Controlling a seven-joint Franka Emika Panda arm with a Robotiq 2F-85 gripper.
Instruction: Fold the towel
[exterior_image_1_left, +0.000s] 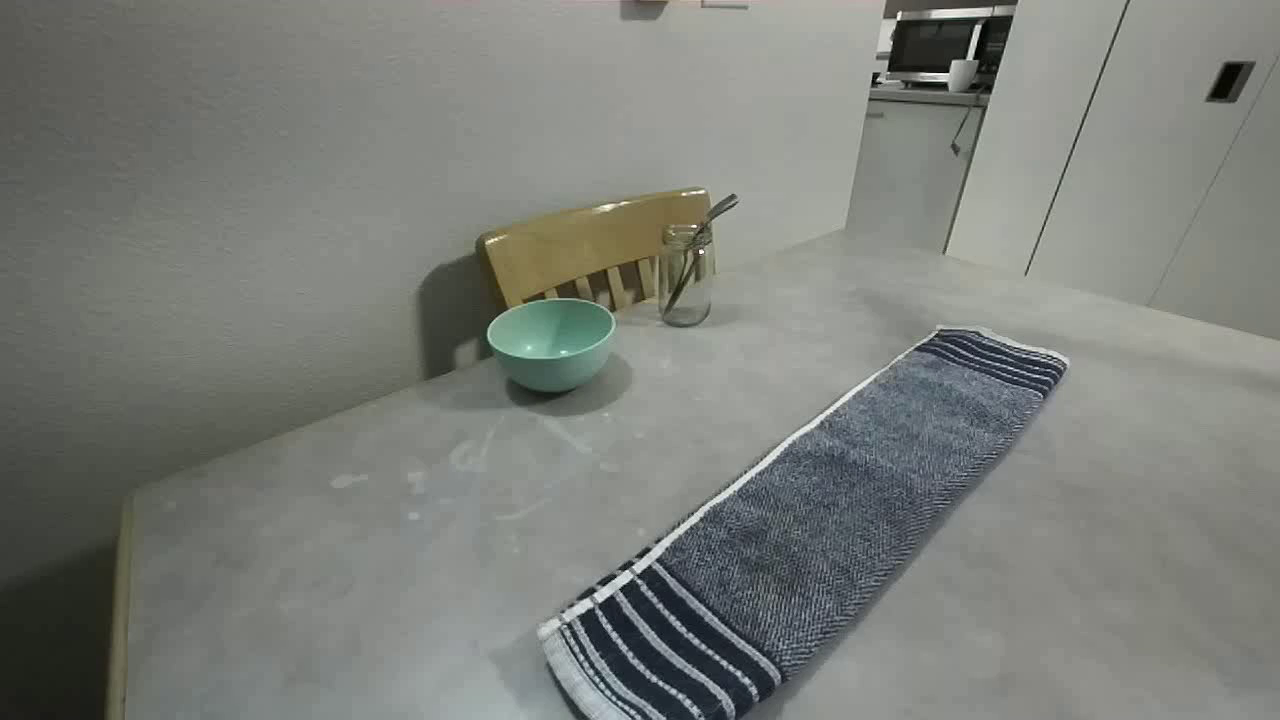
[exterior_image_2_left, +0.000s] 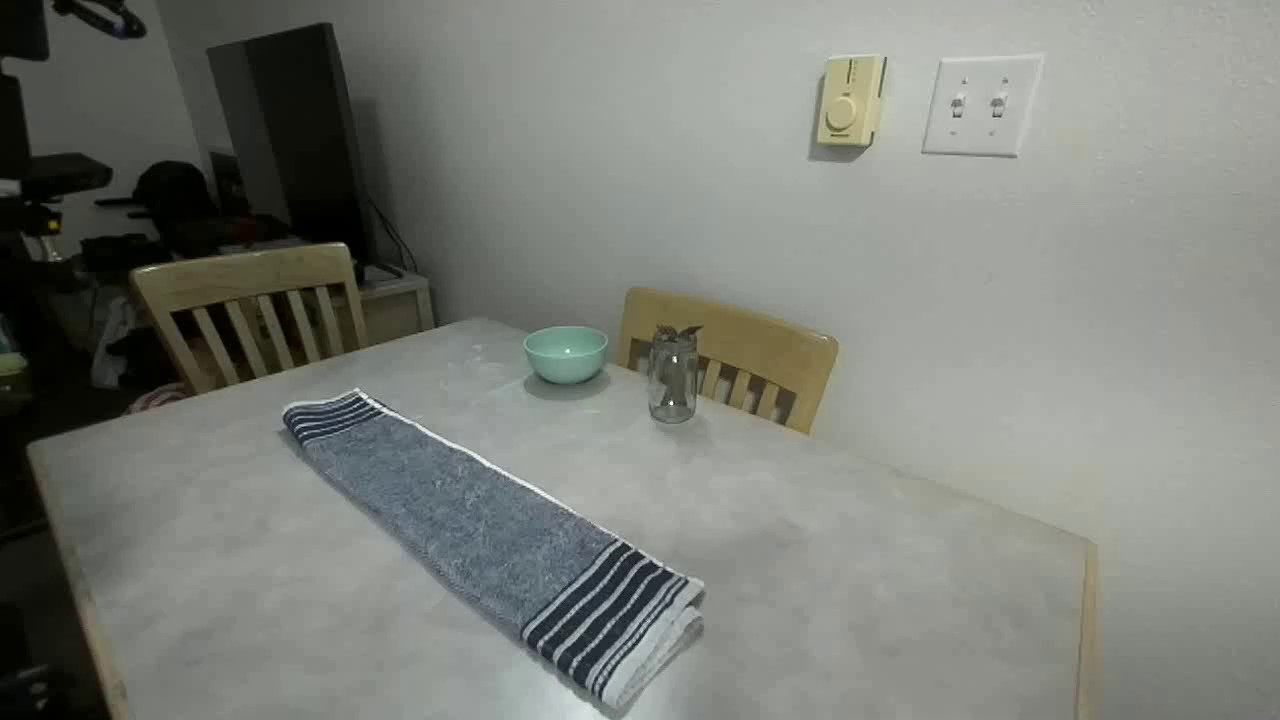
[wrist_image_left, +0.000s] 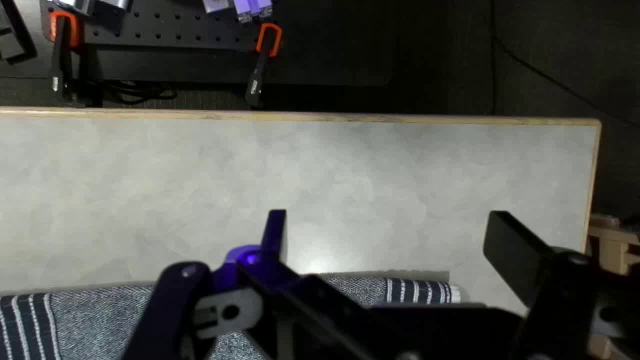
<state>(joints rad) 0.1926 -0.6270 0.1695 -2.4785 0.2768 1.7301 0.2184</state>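
The grey-blue towel (exterior_image_1_left: 840, 500) lies flat and long on the table, with dark navy and white striped bands at both short ends. It also shows in an exterior view (exterior_image_2_left: 450, 510), where its near striped end shows stacked layers at the corner. In the wrist view the towel (wrist_image_left: 95, 315) runs along the bottom, partly hidden behind the gripper. My gripper (wrist_image_left: 389, 214) is open, its fingers wide apart with nothing between them. It is above the table, and its fingertips point past the towel's long edge over bare tabletop. The gripper is not visible in either exterior view.
A teal bowl (exterior_image_1_left: 552, 345) and a glass jar (exterior_image_1_left: 686, 285) with utensils stand near the wall side of the table. Wooden chairs (exterior_image_2_left: 735, 345) (exterior_image_2_left: 250, 300) stand at the table's edges. The table's wooden edge (wrist_image_left: 320, 116) and a black mount with orange clamps (wrist_image_left: 267, 40) show in the wrist view.
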